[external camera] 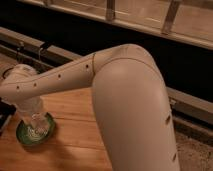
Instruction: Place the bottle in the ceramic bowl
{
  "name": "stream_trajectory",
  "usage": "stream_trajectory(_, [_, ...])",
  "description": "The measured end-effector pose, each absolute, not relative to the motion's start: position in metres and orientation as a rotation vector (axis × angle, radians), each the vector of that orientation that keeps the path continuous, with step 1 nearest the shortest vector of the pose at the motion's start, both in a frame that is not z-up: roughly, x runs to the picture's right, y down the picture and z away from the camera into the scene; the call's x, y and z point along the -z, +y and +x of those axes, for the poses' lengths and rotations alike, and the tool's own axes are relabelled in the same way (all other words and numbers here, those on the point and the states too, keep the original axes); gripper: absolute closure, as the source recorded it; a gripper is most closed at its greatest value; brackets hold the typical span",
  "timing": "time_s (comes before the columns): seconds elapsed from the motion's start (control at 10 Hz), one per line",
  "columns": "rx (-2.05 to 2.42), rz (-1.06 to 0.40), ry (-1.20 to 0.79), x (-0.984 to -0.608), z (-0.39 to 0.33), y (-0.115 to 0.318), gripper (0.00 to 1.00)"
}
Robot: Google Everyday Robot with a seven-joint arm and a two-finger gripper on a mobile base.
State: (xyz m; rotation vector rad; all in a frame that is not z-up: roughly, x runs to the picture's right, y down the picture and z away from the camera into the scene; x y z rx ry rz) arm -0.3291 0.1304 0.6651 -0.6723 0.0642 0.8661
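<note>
The green ceramic bowl (25, 136) sits on the wooden table (75, 132) at the lower left, with a darker rim and a pale swirl inside. My gripper (35, 121) hangs straight down over the middle of the bowl, at the end of the white arm that crosses the view. A small whitish thing, probably the bottle (38, 123), stands between the gripper and the bowl's inside, mostly hidden by the wrist.
The large white arm (125, 100) fills the middle and right of the view. A dark rail with clips (42, 47) runs behind the table. A dark object (5, 112) sits at the left edge. A grey ledge (192, 107) runs along the right.
</note>
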Motion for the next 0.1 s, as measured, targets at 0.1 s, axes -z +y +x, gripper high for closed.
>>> stream_trajectory(0.1, [-0.866, -0.672, 0.064, -0.6651, -0.3289, 0.1304, 0.2])
